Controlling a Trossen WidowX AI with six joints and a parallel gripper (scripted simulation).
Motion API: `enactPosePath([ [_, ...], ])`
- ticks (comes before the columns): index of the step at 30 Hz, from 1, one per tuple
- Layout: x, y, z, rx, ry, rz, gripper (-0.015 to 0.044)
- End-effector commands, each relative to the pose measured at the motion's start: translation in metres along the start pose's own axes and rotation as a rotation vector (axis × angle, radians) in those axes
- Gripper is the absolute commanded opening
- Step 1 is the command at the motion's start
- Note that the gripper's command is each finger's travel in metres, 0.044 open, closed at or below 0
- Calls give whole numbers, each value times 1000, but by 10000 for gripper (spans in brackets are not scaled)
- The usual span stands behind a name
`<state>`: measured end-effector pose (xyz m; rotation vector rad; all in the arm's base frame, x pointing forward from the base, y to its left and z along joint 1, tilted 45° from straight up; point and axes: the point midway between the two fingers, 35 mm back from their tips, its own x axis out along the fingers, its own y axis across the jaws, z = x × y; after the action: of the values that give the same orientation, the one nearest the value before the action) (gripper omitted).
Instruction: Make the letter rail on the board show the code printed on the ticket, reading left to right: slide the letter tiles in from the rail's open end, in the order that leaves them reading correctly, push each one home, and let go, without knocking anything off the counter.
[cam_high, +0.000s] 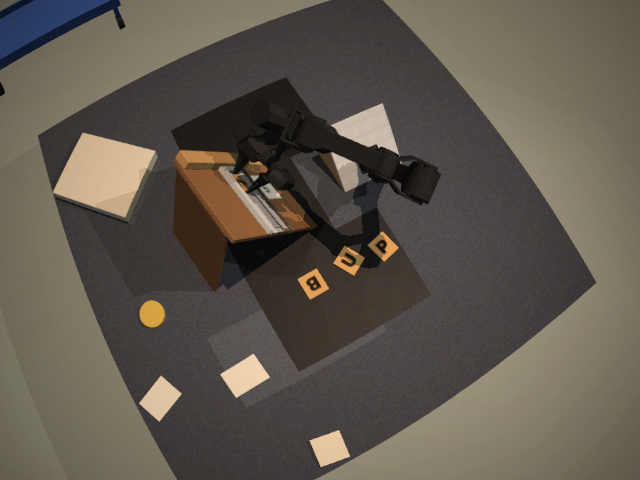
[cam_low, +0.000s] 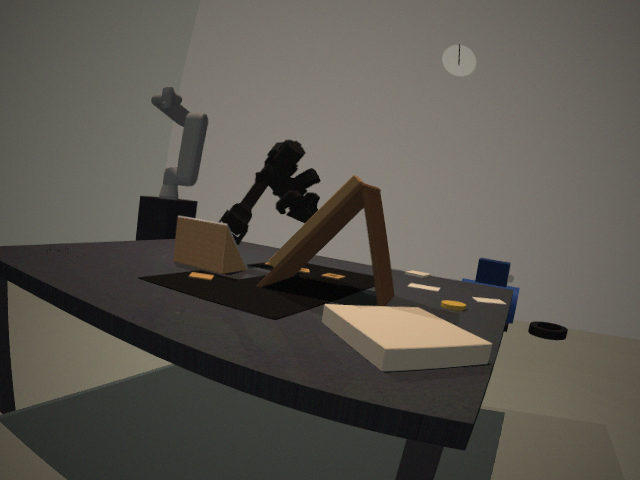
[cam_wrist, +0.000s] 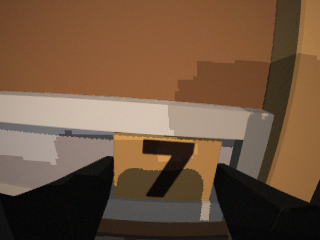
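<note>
Slanted brown board beneath, the partly open tool (cam_high: 241, 182) (cam_low: 311, 218) (cam_wrist: 166, 168) grips a tile (cam_wrist: 167, 175); only the wrist view shows its "7" and the narrow gap before the rail's end wall (cam_wrist: 254, 145).

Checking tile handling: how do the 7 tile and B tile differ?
7 tile sits in the rail, B tile on the dark mat. 7 tile is tilted with the board, B tile flat. Both: orange, black character.

Dark counter (cam_high: 480, 310) (cam_low: 248, 356) with yellow disc (cam_high: 151, 313) (cam_low: 453, 305), cream slab (cam_high: 105, 175) (cam_low: 408, 328) and three pale cards (cam_high: 245, 375) (cam_low: 423, 287).
</note>
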<state>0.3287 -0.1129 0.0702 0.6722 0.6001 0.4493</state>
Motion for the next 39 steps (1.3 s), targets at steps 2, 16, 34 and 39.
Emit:
enactPosePath([
  [2, -7, 0, 1, -9, -4, 4, 295],
  [16, -17, -1, 0, -9, -4, 3, 295],
  [34, -28, -2, -5, -9, -3, 3, 295],
  [39, -31, -2, -6, -9, -3, 3, 295],
])
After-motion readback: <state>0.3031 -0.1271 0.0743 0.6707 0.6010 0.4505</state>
